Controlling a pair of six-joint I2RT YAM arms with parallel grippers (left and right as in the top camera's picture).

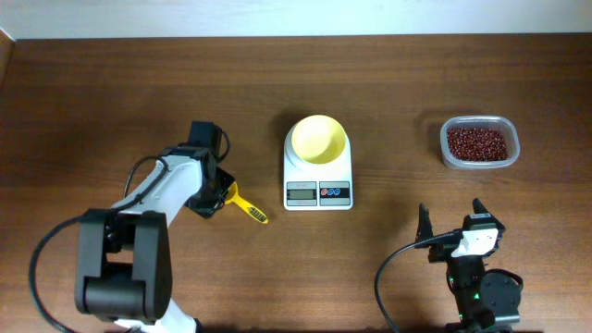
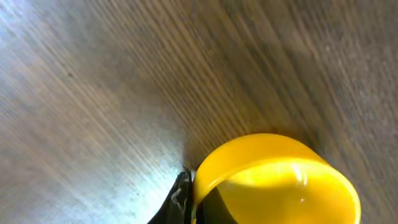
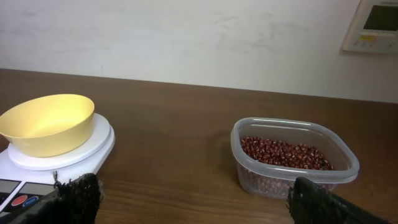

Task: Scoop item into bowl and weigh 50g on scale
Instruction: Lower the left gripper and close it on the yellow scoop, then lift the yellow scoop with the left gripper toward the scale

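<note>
My left claw [image 1: 222, 196] is clenched on the cup end of the yellow scoop [image 1: 250, 209], low over the wooden table [image 1: 111, 92]. The scoop's handle runs out toward 4 o'clock. At 3 o'clock from that claw stands the scale [image 1: 296, 172], with its display and buttons on its 6 o'clock edge. The bowl [image 1: 319, 139], pale yellow and empty, rests on the scale's platter. At 3 o'clock from the bowl, well apart, the clear tub [image 1: 446, 153] holds the beans [image 1: 477, 142]. My right claw [image 1: 451, 215] hangs released, fingers spread wide, between 6 and 7 o'clock of the tub.
</note>
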